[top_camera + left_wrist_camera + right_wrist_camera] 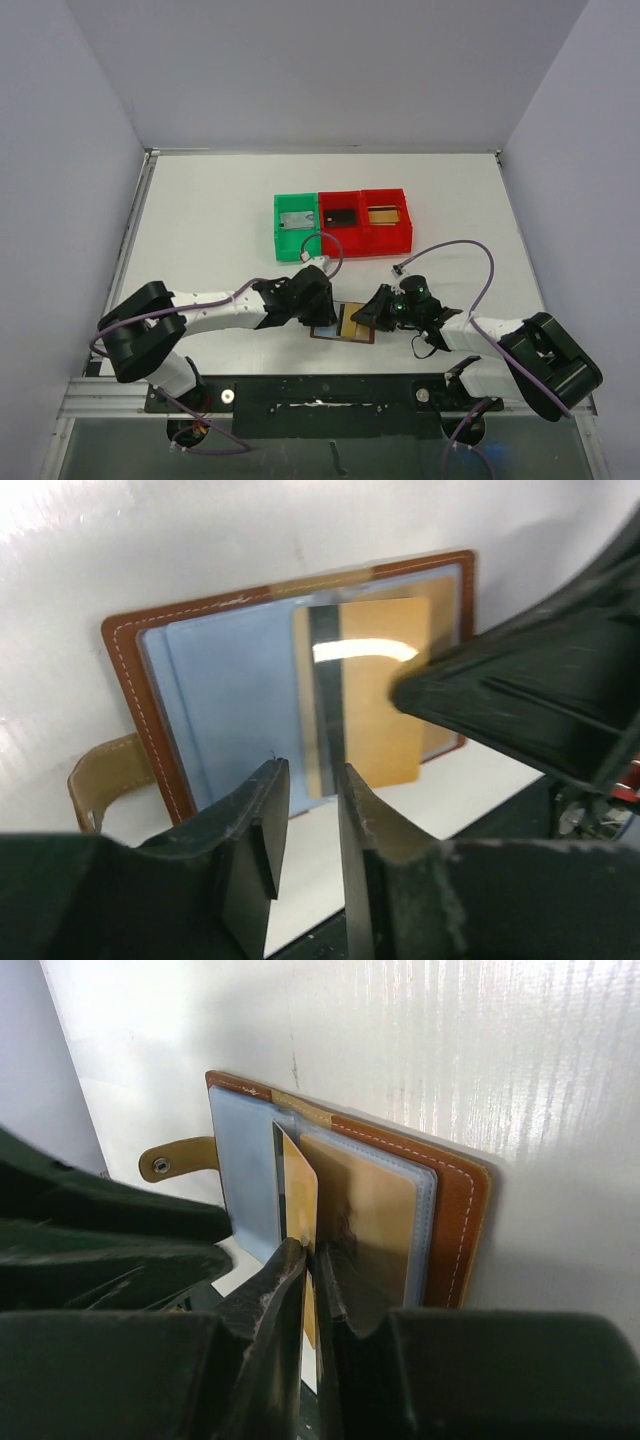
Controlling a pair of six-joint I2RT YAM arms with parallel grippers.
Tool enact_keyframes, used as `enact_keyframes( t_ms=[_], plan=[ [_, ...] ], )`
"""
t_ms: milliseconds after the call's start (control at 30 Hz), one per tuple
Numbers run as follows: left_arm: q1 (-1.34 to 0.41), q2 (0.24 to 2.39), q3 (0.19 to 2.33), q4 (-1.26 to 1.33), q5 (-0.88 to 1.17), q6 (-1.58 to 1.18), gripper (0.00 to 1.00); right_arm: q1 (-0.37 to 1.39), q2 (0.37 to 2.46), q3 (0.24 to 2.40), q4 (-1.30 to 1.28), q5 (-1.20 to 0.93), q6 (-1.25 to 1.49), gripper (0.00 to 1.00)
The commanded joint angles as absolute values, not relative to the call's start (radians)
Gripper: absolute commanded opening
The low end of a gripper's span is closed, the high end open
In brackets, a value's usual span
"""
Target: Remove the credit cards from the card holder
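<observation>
The card holder (342,322) lies open on the table between my two grippers, brown-edged with pale blue pockets (230,700). My right gripper (310,1250) is shut on the near edge of a gold-yellow credit card (300,1185) with a dark stripe. The card stands tilted up and partly out of its pocket, and it also shows in the left wrist view (375,695). A second gold card (365,1215) sits in the pocket behind it. My left gripper (310,775) is narrowly open and empty, its tips at the holder's other edge. In the top view the left gripper (318,303) and right gripper (373,312) flank the holder.
A green bin (297,226) holding a grey card and two red bins (343,221) (386,217) holding a dark and a gold item stand in a row behind. The holder's tan snap strap (175,1160) sticks out sideways. The table's near edge is just below the holder.
</observation>
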State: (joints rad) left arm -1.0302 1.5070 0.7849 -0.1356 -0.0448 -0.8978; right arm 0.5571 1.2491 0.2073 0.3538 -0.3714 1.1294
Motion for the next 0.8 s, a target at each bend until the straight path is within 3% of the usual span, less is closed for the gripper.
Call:
enact_keyframes(
  t_ms=[0, 133, 367, 633, 767],
  plan=[
    [-1.019, 1.574, 0.755, 0.001, 0.026, -0.925, 0.22, 0.552, 1.25, 0.226, 0.332, -0.359, 1.101, 0.08],
    [-1.022, 1.622, 0.74, -0.019, -0.001, -0.943, 0.13, 0.552, 1.259, 0.226, 0.351, -0.37, 1.104, 0.09],
    [-1.023, 1.619, 0.721, -0.103, -0.052, -0.95, 0.09, 0.552, 1.274, 0.221, 0.407, -0.382, 1.125, 0.25],
    [-1.023, 1.626, 0.72, -0.106, -0.052, -0.951, 0.08, 0.558, 1.332, 0.21, 0.519, -0.424, 1.155, 0.24],
    [-1.025, 1.631, 0.729, -0.112, -0.055, -0.948, 0.08, 0.563, 1.358, 0.204, 0.541, -0.424, 1.164, 0.17]
  ],
)
